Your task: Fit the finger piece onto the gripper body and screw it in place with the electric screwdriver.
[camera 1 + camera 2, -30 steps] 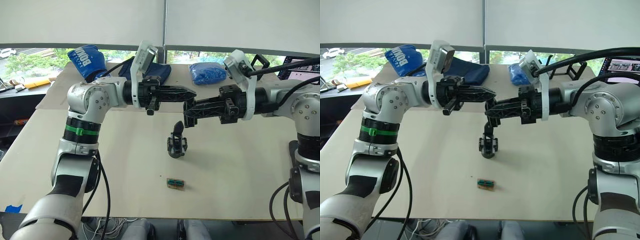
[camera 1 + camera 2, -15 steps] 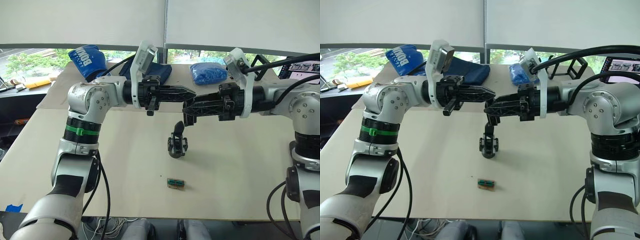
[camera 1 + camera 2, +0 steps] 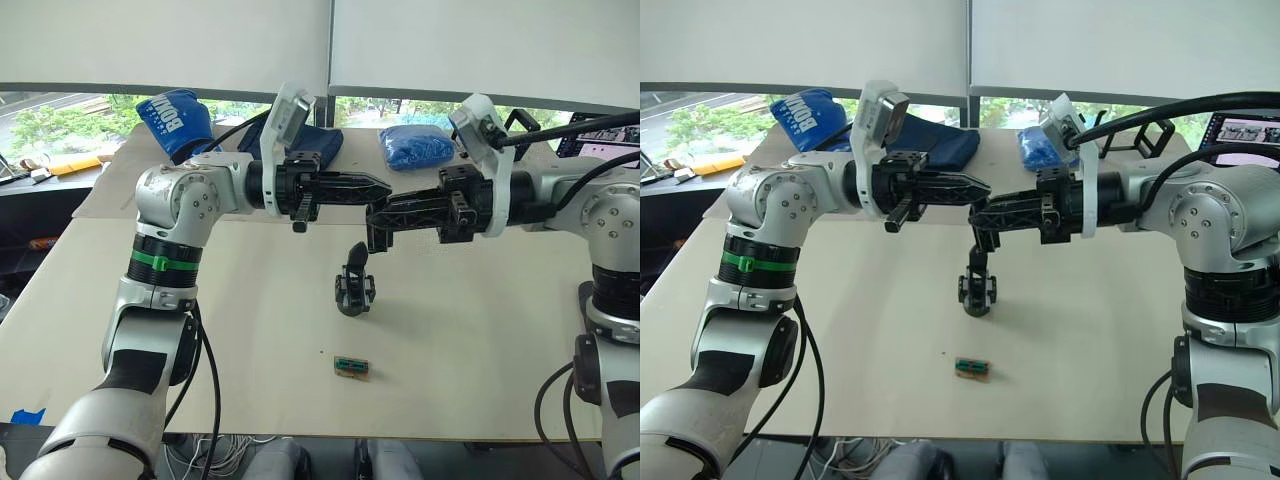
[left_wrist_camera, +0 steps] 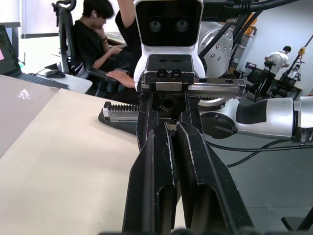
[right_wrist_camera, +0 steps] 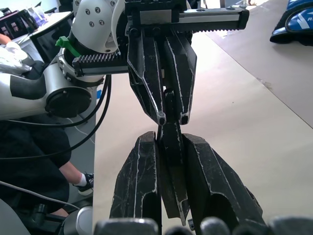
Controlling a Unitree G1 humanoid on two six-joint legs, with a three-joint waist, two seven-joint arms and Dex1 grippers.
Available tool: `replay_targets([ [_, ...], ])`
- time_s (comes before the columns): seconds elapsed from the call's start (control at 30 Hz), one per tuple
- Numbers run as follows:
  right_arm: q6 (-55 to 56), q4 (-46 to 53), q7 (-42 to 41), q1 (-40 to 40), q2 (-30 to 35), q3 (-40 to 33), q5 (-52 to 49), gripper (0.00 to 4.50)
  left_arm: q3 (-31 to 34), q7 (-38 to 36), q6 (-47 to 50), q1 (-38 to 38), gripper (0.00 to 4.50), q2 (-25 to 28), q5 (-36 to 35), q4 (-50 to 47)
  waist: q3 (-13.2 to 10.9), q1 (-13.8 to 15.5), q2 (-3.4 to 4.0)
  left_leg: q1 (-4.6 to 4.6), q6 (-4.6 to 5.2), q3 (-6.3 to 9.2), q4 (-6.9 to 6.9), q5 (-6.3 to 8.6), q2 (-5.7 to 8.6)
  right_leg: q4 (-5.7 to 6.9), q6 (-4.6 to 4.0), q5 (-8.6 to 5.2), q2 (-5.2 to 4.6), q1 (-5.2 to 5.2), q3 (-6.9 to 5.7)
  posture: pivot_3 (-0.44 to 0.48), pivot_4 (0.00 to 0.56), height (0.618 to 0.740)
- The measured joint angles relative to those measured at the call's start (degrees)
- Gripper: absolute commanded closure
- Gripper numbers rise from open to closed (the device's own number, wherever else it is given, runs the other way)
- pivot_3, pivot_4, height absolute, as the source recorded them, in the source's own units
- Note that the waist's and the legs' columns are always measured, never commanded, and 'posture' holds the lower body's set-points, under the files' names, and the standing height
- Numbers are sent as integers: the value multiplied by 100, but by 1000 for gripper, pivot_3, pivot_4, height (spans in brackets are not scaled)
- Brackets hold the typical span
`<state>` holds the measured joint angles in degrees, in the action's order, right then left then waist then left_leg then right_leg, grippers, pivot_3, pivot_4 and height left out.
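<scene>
The gripper body [image 3: 353, 292] stands on the pale table [image 3: 480, 340] near the middle, with a black leaf-shaped blade [image 3: 356, 256] rising from it. My two grippers meet tip to tip in the air just above it. My right gripper [image 3: 372, 215] is shut on the finger piece [image 5: 171, 186], a slim black blade whose end hangs below the fingertips [image 3: 372, 238]. My left gripper [image 3: 385, 187] is shut, with the finger piece's other end between its fingers [image 4: 161, 161]. The electric screwdriver is out of view.
A small green-brown block [image 3: 352, 366] lies toward the table's front edge. At the back are a blue boxing glove with white lettering [image 3: 172, 118], a dark blue bag [image 3: 312, 142] and a crumpled blue cloth [image 3: 415, 146]. People [image 4: 95, 34] sit at desks beyond the table.
My right gripper has barely moved. The left arm and the gripper body have not moved.
</scene>
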<state>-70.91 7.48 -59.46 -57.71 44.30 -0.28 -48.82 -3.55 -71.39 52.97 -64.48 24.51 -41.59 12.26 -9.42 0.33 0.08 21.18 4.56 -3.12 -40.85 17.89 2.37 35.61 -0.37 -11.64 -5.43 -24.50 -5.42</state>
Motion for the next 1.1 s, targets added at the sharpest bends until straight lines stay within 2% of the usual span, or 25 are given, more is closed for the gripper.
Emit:
replay_targets([
  [0.1, 25, 0, -26, 1, 0, 18, 31, 4197, -7, -5, -43, 3, 4500, 0, 67, -3, 0, 0, 0, 0, 0, 0, 0, 0, 0, 9, 0, 0, 0, 0, 0, 0, 150, 740],
  [0.2, 67, 4, -29, 24, 0, 42, 72, 4197, -45, -22, -91, 25, 3440, 27, 148, -10, 0, 0, 0, 0, 0, 0, 0, 0, 0, 10, 0, 0, 0, 0, 0, 0, 150, 740],
  [0.33, 391, 140, -89, 222, 164, 117, 273, 4197, -316, -615, -843, 561, 1634, 512, 549, -182, 0, -34, 0, -3, -1, -1, 0, 0, -3, 12, 0, 0, 3, -1, -2, 0, 150, 740],
  [0.43, 886, 251, -257, 619, 396, 291, 606, 4197, -675, -1260, -1964, 1122, 211, 1086, 1205, -199, 0, -53, 1, -6, -1, -5, 1, 0, -3, 5, -1, -1, 4, -1, 0, 0, 150, 740],
  [0.47, 1051, 270, -318, 761, 458, 354, 725, 4197, -772, -1414, -2372, 1277, 35, 1213, 1448, -88, 0, -53, 1, -5, -1, -5, 0, 0, -4, 4, -1, -1, 3, -1, -1, 0, 150, 740],
  [0.6, 1694, 384, -553, 1163, 524, 475, 1074, 4197, -1099, -1452, -3810, 1625, 0, 1213, 2399, 776, 0, -22, 1, -2, 0, -5, -6, 0, -2, 0, -1, -1, -1, 0, 0, 0, 150, 740],
  [0.7, 2009, 473, -651, 1348, 527, 491, 1216, 4197, -1218, -1126, -4632, 1709, 0, 873, 2920, 1433, 0, 46, 1, 5, 4, -3, -6, 2, -1, -8, -1, -1, -6, -1, -2, 0, 150, 740],
  [0.93, 2663, 710, -689, 1745, 481, 560, 1465, 4197, -1348, -284, -5418, 1901, 0, -221, 3500, 2411, -2, 70, -3, 22, 17, -2, -13, 7, -1, -18, 0, 1, -7, -5, -8, 0, 150, 740],
  [1.1, 2928, 873, -692, 1914, 420, 549, 1482, 4197, -1346, 75, -5686, 1910, 0, -662, 3665, 2753, -2, 54, -4, 20, 18, -1, -13, 7, -6, -17, -1, 2, -6, -4, -8, 0, 150, 740],
])
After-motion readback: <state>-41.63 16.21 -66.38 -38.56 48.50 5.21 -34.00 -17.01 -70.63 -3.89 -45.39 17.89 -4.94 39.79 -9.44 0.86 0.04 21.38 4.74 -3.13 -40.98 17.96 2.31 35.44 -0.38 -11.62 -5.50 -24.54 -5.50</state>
